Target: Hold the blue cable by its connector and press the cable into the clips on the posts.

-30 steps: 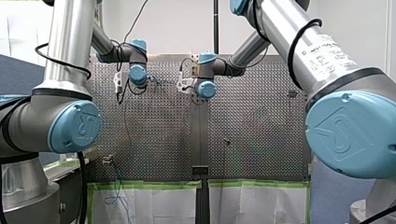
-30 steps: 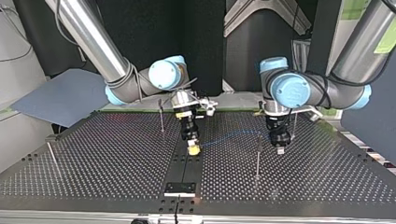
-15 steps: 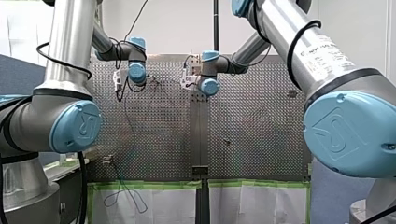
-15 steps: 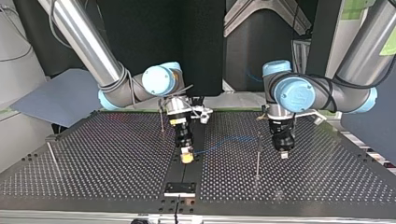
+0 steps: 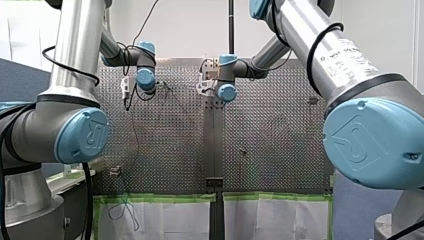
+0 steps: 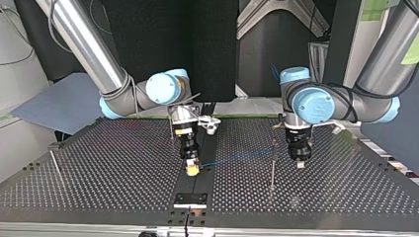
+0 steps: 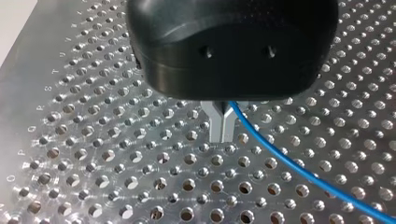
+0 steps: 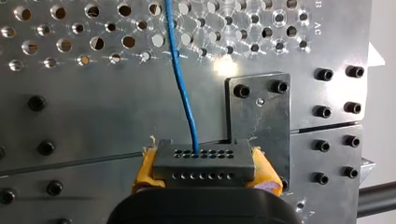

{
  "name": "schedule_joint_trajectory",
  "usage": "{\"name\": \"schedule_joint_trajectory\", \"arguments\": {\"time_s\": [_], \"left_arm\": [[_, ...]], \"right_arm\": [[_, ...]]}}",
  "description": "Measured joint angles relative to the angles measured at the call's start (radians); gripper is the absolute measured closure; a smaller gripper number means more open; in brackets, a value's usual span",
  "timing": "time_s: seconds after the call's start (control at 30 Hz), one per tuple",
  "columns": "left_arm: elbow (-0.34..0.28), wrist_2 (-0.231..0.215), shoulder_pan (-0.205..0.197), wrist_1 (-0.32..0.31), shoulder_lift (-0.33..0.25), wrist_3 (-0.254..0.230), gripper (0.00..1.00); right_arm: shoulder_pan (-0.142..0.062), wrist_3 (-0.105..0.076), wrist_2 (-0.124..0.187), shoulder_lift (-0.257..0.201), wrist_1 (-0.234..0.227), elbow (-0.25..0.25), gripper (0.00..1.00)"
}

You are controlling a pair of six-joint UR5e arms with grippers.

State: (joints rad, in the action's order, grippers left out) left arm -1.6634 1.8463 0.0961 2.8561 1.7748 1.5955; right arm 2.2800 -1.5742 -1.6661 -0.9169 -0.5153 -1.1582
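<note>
Our right gripper (image 8: pixel 205 165) has the connector (image 8: pixel 204 158) clamped in its yellow pads (image 8: pixel 144 170). In the top view, our left gripper (image 6: pixel 299 163) sits at its 3 o'clock, beside the blue cable (image 7: pixel 289 162).

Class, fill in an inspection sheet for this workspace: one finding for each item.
Surface: perforated table, black plate at its near edge in the top view.
Job's things: blue cable runs from the connector past a post; whether a clip holds it cannot be told.
Clutter: nothing seen.
Grippers: right gripper, jaws shut on connector; left gripper, jaws shut, cable beside them.
Cables: black cable looped on my right arm.
Surroundings: green tape along the table's edge.
</note>
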Motion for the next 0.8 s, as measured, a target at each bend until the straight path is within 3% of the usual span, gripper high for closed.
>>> {"name": "schedule_joint_trajectory", "arguments": {"time_s": [0.3,0.57,0.63,0.7,0.73,0.77,0.8], "left_arm": [[0.001,0.007,-0.009,0.018,0.000,0.003,1.00],[0.001,0.030,-0.012,0.049,0.000,-0.022,1.00],[0.001,0.033,-0.012,0.059,0.000,-0.022,0.95],[0.001,0.030,-0.013,0.064,0.000,-0.019,0.73],[0.001,0.025,-0.014,0.065,0.000,-0.017,0.73],[0.001,0.021,-0.014,0.066,0.000,-0.016,0.48],[0.001,0.016,-0.014,0.067,0.000,-0.015,0.38]], "right_arm": [[0.000,0.000,0.001,0.000,0.006,0.000,1.00],[0.004,0.001,-0.001,0.000,0.014,0.000,1.00],[0.005,0.001,-0.001,0.000,0.015,0.000,1.00],[0.005,0.001,-0.001,0.000,0.015,0.000,1.00],[0.006,0.002,-0.001,0.000,0.015,0.000,1.00],[0.006,0.002,-0.001,0.000,0.015,0.000,1.00],[0.006,0.002,-0.001,0.000,0.016,0.000,1.00]]}}
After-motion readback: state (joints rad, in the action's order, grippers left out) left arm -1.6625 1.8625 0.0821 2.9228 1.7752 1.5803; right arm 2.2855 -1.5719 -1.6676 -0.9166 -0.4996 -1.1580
